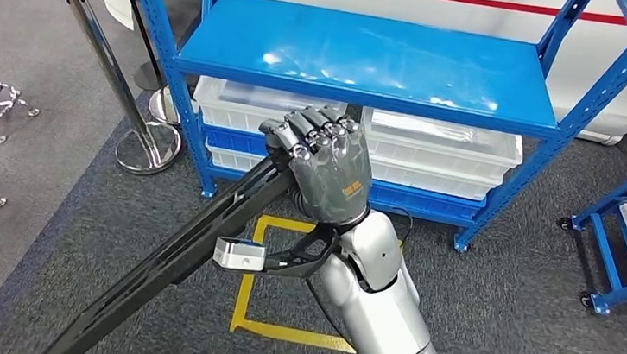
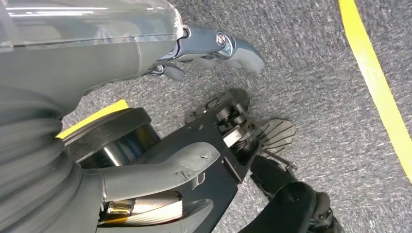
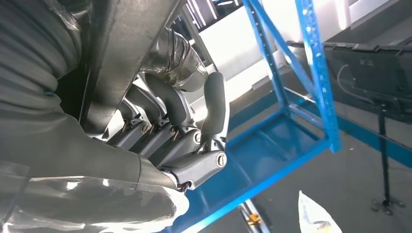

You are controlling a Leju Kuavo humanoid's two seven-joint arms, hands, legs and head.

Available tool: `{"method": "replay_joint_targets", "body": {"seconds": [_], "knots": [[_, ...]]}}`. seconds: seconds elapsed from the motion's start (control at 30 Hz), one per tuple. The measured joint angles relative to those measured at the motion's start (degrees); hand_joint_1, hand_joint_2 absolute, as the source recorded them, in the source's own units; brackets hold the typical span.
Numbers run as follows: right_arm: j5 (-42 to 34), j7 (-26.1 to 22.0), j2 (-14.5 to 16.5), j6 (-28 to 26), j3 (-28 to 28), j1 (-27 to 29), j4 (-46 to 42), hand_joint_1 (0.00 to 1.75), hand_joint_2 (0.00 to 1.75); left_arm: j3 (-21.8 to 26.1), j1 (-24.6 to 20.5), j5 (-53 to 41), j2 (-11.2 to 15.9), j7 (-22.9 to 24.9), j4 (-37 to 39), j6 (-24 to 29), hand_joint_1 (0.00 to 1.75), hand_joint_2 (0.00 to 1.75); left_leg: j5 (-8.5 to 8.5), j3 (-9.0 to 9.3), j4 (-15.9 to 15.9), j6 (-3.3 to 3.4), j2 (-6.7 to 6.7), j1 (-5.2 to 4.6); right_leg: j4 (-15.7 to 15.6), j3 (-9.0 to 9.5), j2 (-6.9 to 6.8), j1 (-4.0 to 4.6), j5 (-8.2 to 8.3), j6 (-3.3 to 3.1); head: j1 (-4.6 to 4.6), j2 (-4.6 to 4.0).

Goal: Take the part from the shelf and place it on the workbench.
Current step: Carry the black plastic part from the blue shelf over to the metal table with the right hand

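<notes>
Right hand (image 1: 328,165) gripping long black part (image 1: 172,259), clear of blue shelf (image 1: 373,61) edge, left hand (image 2: 214,48) empty, fingers apart.

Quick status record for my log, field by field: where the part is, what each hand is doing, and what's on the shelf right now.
part: long black part, held in front of the shelf, slanting down toward the robot's left
right hand: right hand grips the part's upper end, fingers wrapped around it
left hand: left hand hangs over the grey carpet, holds nothing, fingers apart
shelf: blue shelf, top deck bare; white bins on the lower level
floor: yellow tape square under the arm
workbench: cannot tell where
</notes>
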Motion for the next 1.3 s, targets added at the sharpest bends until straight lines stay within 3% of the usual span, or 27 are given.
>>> {"method": "replay_joint_targets", "body": {"seconds": [0.07, 0.1, 0.13, 0.17, 0.23, 0.3, 0.37, 0.43, 0.5, 0.6, 0.63, 0.67, 0.7, 0.77, 0.83, 0.87, 0.93, 0.97, 1.0, 1.1, 1.13, 1.17, 1.23, 1.27, 1.3], "knots": [[0.0, 0.2, -0.1, 0.0, 0.0, 0.0, 0.0, 1.75, 1.75, 0.0, 0.0, 0.2, 0.0, -0.1, 0.0, 0.0, 0.0, 1.75, 0.99, -1.28, 0.1, 0.36, 0.1, -0.08, 7.1, -2.05, 0.08, -0.23, -5.4, 0.35, 0.01, 0.0], [0.1, 0.4, -0.2, 0.0, 0.0, 0.0, 0.0, 1.75, 1.75, 0.0, 0.0, 0.2, 0.0, -0.1, 0.0, 0.0, 0.0, 1.75, 1.5, -2.0, 0.1, 0.37, 0.12, -0.11, 10.5, -2.82, 0.08, -0.36, -7.1, 0.5, -0.01, 0.0], [0.1, 0.5, -0.3, 0.0, 0.0, 0.0, 0.1, 1.75, 1.75, 0.0, 0.1, 0.3, 0.0, -0.1, 0.0, 0.0, 0.0, 1.75, 1.98, -2.73, 0.2, 0.33, 0.14, -0.13, 12.7, -2.92, 0.07, -0.48, -7.57, 0.6, -0.01, 0.0], [0.2, 0.7, -0.4, 0.0, 0.0, 0.0, 0.1, 1.75, 1.75, 0.0, 0.1, 0.3, 0.0, -0.1, 0.0, 0.0, 0.0, 1.75, 2.44, -3.44, 0.3, 0.25, 0.16, -0.13, 12.9, -2.08, 0.06, -0.59, -6.84, 0.65, -0.01, 0.0], [0.4, 1.1, -0.5, 0.0, 0.1, -0.2, 0.2, 1.75, 1.75, 0.0, 0.1, 0.3, 0.0, -0.1, 0.0, 0.0, 0.0, 1.75, 3.2, -4.7, 0.6, -0.04, 0.13, -0.12, 7.6, 2.51, 0.06, -0.78, -3.96, 0.55, -0.01, 0.0], [0.5, 1.3, -0.5, 0.0, 0.3, -0.6, 0.3, 1.75, 1.75, 0.0, 0.0, 0.3, 0.0, 0.0, 0.0, -0.1, 0.0, 1.75, 3.82, -5.64, 1.1, -0.57, 0.09, -0.23, 0.0, 7.66, 0.11, -0.62, -3.35, 0.23, -0.02, 0.0], [0.6, 1.3, -0.5, 0.0, 0.5, -1.0, 0.3, 1.75, 1.75, 0.0, -0.1, 0.3, 0.0, 0.1, 0.0, -0.2, 0.0, 1.75, 4.61, -6.07, 1.2, -1.25, 0.1, -0.25, -3.3, 9.36, 0.18, -0.27, -3.94, -0.11, -0.03, 0.0], [0.7, 1.4, -0.5, 0.0, 0.6, -1.2, 0.4, 1.75, 1.75, 0.0, -0.2, 0.3, 0.0, 0.2, 0.0, -0.3, 0.0, 1.75, 5.05, -6.4, 1.1, -1.92, 0.06, -0.13, -3.7, 8.81, 0.08, -0.3, -3.16, -0.8, -0.03, 0.0], [0.9, 1.6, -0.5, 0.0, 0.8, -1.3, 0.5, 1.75, 1.75, 0.0, -0.2, 0.2, 0.0, 0.2, 0.0, -0.4, 0.0, 1.75, 2.35, -7.67, 3.4, -2.39, -0.01, -0.03, -3.9, 7.85, -0.14, -0.46, -2.02, -1.85, -0.03, 0.0], [1.0, 1.8, -0.5, 0.0, 1.0, -1.4, 0.6, 1.75, 1.75, 0.0, -0.1, 0.2, 0.0, 0.4, 0.0, -0.5, 0.0, 1.75, -5.16, -10.72, 13.6, -2.76, -0.01, 0.1, -3.7, 5.68, -0.31, -0.29, -0.39, -2.66, -0.03, 0.0], [0.9, 1.9, -0.5, 0.0, 1.0, -1.3, 0.6, 1.75, 1.75, 0.0, -0.1, 0.2, 0.0, 0.4, 0.0, -0.5, 0.0, 1.75, -6.14, -11.13, 16.5, -2.83, -0.01, 0.11, -3.5, 4.83, -0.35, -0.2, 0.16, -2.7, -0.03, 0.0], [0.8, 1.9, -0.5, 0.0, 1.0, -1.3, 0.7, 1.75, 1.75, 0.0, -0.1, 0.2, 0.0, 0.5, 0.0, -0.5, 0.0, 1.75, -5.82, -10.68, 17.7, -2.85, -0.01, 0.12, -3.3, 3.93, -0.38, -0.14, 0.71, -2.69, -0.03, 0.0], [0.7, 1.9, -0.5, 0.0, 1.0, -1.3, 0.8, 1.75, 1.75, 0.0, -0.1, 0.1, 0.0, 0.6, 0.0, -0.5, 0.0, 1.75, -4.52, -9.28, 17.0, -2.8, -0.01, 0.12, -3.1, 3.03, -0.38, -0.11, 1.24, -2.64, -0.03, 0.0], [0.4, 1.9, -0.5, 0.0, 1.0, -1.3, 0.8, 1.75, 1.75, 0.0, -0.3, 0.0, 0.0, 0.9, 0.0, -0.5, 0.0, 1.75, -2.26, -4.12, 10.7, -2.55, -0.03, 0.09, -2.6, 1.45, -0.33, -0.08, 2.21, -2.39, -0.04, 0.0], [0.3, 1.9, -0.5, 0.0, 1.0, -1.3, 0.8, 1.75, 1.75, 0.0, -0.4, -0.3, 0.0, 1.1, 0.0, -0.5, 0.0, 1.75, -2.6, 0.41, 3.8, -2.14, -0.17, -0.16, -2.3, 0.57, -0.3, -0.01, 3.13, -1.87, -0.03, 0.0], [0.3, 1.9, -0.5, 0.0, 1.0, -1.3, 0.8, 1.75, 1.75, 0.0, -0.5, -0.5, 0.0, 1.2, 0.0, -0.5, 0.0, 1.75, -3.08, 1.37, 2.0, -1.94, -0.24, -0.33, -2.4, 0.39, -0.31, 0.0, 3.64, -1.55, -0.03, 0.0], [0.3, 1.9, -0.6, 0.0, 1.0, -1.3, 0.9, 1.75, 1.75, 0.0, -0.5, -0.8, 0.0, 1.3, 0.0, -0.5, 0.0, 1.75, -2.28, 1.15, 1.3, -1.35, -0.21, -0.33, -2.7, 0.21, -0.31, -0.02, 4.6, -0.91, -0.03, 0.0], [0.2, 1.9, -0.7, 0.0, 1.0, -1.3, 0.9, 1.75, 1.75, 0.0, -0.6, -0.9, 0.0, 1.3, 0.0, -0.5, 0.0, 1.75, -1.62, 0.79, 1.0, -0.99, -0.09, -0.22, -2.5, -0.12, -0.22, -0.07, 4.18, -0.6, -0.02, 0.0], [0.1, 1.9, -0.8, 0.0, 1.0, -1.3, 0.9, 1.75, 1.75, 0.0, -0.6, -1.0, 0.0, 1.3, 0.0, -0.5, 0.0, 1.75, -0.82, 0.21, 0.8, -0.6, 0.04, -0.08, -1.6, -0.62, -0.12, -0.11, 2.73, -0.3, -0.01, 0.0], [-0.1, 1.9, -1.2, 0.0, 1.0, -1.3, 1.0, 1.75, 1.75, -0.1, -0.7, -1.0, 0.1, 1.4, 0.0, -0.5, 0.0, 1.75, 1.43, -2.19, 0.6, 0.09, 0.28, -0.1, 6.5, -2.6, 0.01, -0.41, -5.5, 0.35, 0.01, 0.0], [-0.1, 1.9, -1.4, 0.0, 1.0, -1.2, 1.0, 1.75, 1.75, -0.2, -0.7, -1.0, 0.2, 1.4, 0.0, -0.5, 0.0, 1.75, 2.14, -3.12, 0.6, 0.17, 0.32, -0.15, 9.5, -2.83, 0.01, -0.5, -6.99, 0.5, 0.01, 0.0], [-0.1, 1.9, -1.6, 0.0, 1.0, -1.2, 1.0, 1.75, 1.75, -0.2, -0.7, -1.0, 0.2, 1.4, 0.0, -0.5, 0.0, 1.75, 2.89, -4.11, 0.6, 0.14, 0.36, -0.17, 11.3, -2.45, 0.0, -0.6, -6.96, 0.6, 0.01, 0.0], [-0.3, 2.0, -1.9, 0.0, 1.0, -1.2, 1.1, 1.75, 1.75, -0.3, -0.7, -1.0, 0.3, 1.4, 0.0, -0.5, 0.0, 1.75, 4.49, -6.3, 0.8, -0.05, 0.38, -0.19, 10.2, 0.77, 0.0, -0.8, -4.16, 0.62, 0.0, 0.0], [-0.6, 2.2, -2.0, 0.0, 1.1, -1.3, 1.1, 1.75, 1.75, -0.3, -0.7, -1.0, 0.3, 1.3, 0.0, -0.5, 0.0, 1.75, 5.27, -7.28, 0.9, -0.22, 0.36, -0.18, 7.4, 3.56, 0.01, -0.87, -3.31, 0.49, -0.01, 0.0], [-1.2, 2.4, -2.0, 0.0, 1.3, -1.5, 1.2, 1.75, 1.75, -0.3, -0.7, -1.0, 0.4, 1.3, 0.0, -0.5, 0.0, 1.75, 5.96, -8.14, 1.1, -0.46, 0.35, -0.22, 3.5, 6.62, 0.04, -0.78, -3.56, 0.29, -0.02, 0.0]]}}
